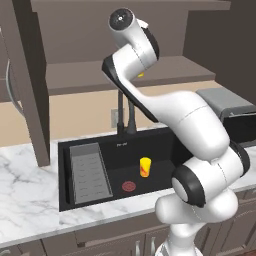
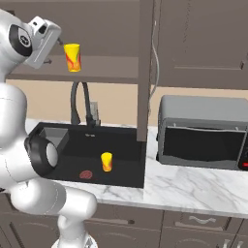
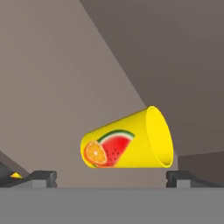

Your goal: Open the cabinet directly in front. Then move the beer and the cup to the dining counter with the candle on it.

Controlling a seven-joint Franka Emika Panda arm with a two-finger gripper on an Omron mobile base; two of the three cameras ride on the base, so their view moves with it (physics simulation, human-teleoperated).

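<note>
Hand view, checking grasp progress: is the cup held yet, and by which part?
Nothing is held. The gripper has its jaws open, and the cup stands on the cabinet shelf just ahead, ungrasped.

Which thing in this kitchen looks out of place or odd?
A small yellow cup with an orange base stands upright in the black sink basin, near the red drain, an unusual spot for a cup. A similar yellow cup with fruit print stands on the open dark grey-brown cabinet's shelf, before the open gripper.
</note>
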